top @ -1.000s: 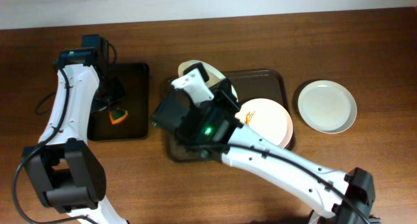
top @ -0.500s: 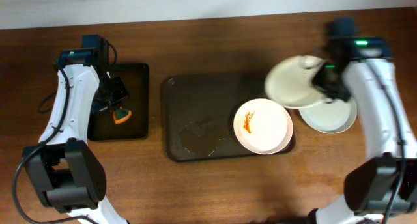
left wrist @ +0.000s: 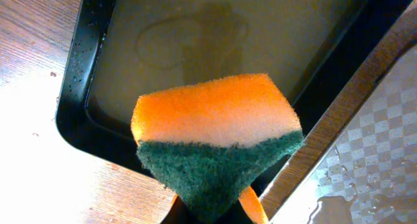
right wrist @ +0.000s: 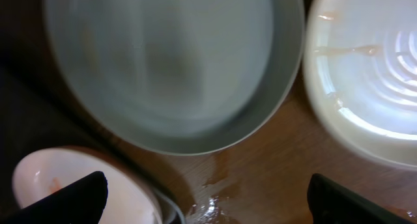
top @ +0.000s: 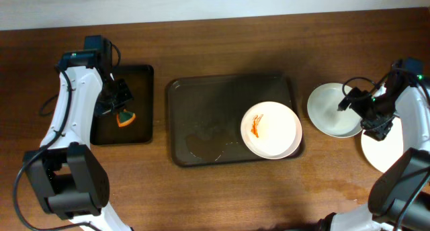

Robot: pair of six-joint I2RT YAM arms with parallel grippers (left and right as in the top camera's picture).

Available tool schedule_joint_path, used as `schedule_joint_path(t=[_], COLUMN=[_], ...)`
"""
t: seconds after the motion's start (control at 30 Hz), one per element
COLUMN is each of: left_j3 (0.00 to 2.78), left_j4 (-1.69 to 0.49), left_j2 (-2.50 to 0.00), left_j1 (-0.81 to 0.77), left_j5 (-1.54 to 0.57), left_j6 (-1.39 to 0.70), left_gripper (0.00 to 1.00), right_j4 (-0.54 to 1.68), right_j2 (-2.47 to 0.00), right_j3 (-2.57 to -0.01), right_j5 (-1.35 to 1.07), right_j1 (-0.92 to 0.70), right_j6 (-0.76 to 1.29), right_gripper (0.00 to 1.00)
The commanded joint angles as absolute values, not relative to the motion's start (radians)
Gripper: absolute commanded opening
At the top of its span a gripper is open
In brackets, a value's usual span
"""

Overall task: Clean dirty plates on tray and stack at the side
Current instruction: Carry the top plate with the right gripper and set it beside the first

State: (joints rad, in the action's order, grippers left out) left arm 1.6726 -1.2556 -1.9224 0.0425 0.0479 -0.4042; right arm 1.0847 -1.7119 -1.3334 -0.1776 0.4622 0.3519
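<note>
You are at the last dirty plate. One round shallow white plate with an orange-red smear (top: 271, 129) lies at the right end of the large dark brown rectangular tray (top: 201, 103). Two other white plates sit on the wooden table (top: 222, 191) to the right of the tray: the nearer plate (top: 329, 110) looks clean, and the farther plate (right wrist: 365, 74) shows a faint reddish streak near its rim. They lie just beside each other, not stacked.

Your right gripper (right wrist: 205, 188) hovers over these two with its fingers spread wide and nothing between them. Your left gripper (top: 121, 110) pinches the orange foam sponge with the green scouring face (left wrist: 218, 126) above the small black tray (top: 141, 76), well apart from the smeared plate.

Next, I judge, the right gripper should take the farther plate by its rim. Stacking the side plates comes after.
</note>
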Motion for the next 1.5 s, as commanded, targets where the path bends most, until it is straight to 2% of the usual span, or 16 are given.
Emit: schedule_joint_path(t=[0.0, 0.07, 0.17, 0.27, 0.4, 0.53, 0.73, 0.87, 0.93, 0.97, 1.17, 1.27, 1.37, 1.43, 1.47], left_j3=[1.67, 1.67, 1.67, 1.67, 1.67, 1.67, 1.67, 1.67, 1.67, 1.67, 1.67, 1.67, 1.67, 1.67, 1.67], left_j4=[-1.257, -1.256, -1.262, -1.263, -1.253, -1.25, -1.248, -1.247, -1.246, -1.246, -1.238, -1.238, -1.242, -1.242, -1.242], left_j2=[-1.914, -1.914, -1.914, -1.914, -1.914, -1.914, -1.914, -1.914, -1.914, -1.914, -1.914, -1.914, -1.914, -1.914, -1.914], left_j1=[0.042, 0.042, 0.042, 0.042, 0.042, 0.042, 0.042, 0.042, 0.042, 0.042, 0.042, 0.042, 0.042, 0.042, 0.042], left_j5=[0.04, 0.04, 0.04, 0.04, 0.04, 0.04, 0.04, 0.04, 0.04, 0.04, 0.018, 0.018, 0.018, 0.018, 0.018], left_j6=[-0.387, -0.387, -0.387, -0.387, -0.387, -0.387, -0.387, -0.387, -0.387, -0.387, -0.387, -0.387, -0.387, -0.387, -0.387], left_gripper=[0.0, 0.0, 0.0, 0.0, 0.0, 0.0, 0.0, 0.0, 0.0, 0.0, 0.0, 0.0, 0.0, 0.0, 0.0], right_j4=[1.104, 1.118, 1.125, 1.157, 1.149, 1.031, 0.99, 0.971, 0.966, 0.96, 0.844, 0.775, 0.77, 0.772, 0.777], right_j2=[-1.666, -1.661, -1.663, -1.663, -1.665, -1.695, -1.758, -1.84, -1.866, -1.871, -1.872, -1.872, -1.872, -1.872, -1.871], right_j3=[-1.362, -1.362, -1.362, -1.356, -1.276, -1.176, -1.169, -1.168, -1.168, -1.168, -1.112, -1.05, -1.05, -1.05, -1.05], right_j5=[-0.22, -0.258, -0.035, -0.003, -0.02, -0.093, 0.013, 0.009, 0.008, 0.005, -0.035, -0.047, -0.079, -0.105, -0.155], right_j1=[0.453, 0.422, 0.438, 0.599, 0.921, 1.059, 1.074, 1.074, 1.073, 1.073, 1.073, 1.073, 1.073, 1.073, 1.073], right_j6=[0.315, 0.266, 0.517, 0.582, 0.582, 0.582, 0.669, 0.694, 0.694, 0.694, 0.697, 0.697, 0.697, 0.688, 0.671], right_gripper=[0.98, 0.99, 0.99, 1.0, 0.98, 0.95, 0.89, 0.73, 0.71, 0.64, 0.62, 0.54, 0.17, 0.04, 0.04])
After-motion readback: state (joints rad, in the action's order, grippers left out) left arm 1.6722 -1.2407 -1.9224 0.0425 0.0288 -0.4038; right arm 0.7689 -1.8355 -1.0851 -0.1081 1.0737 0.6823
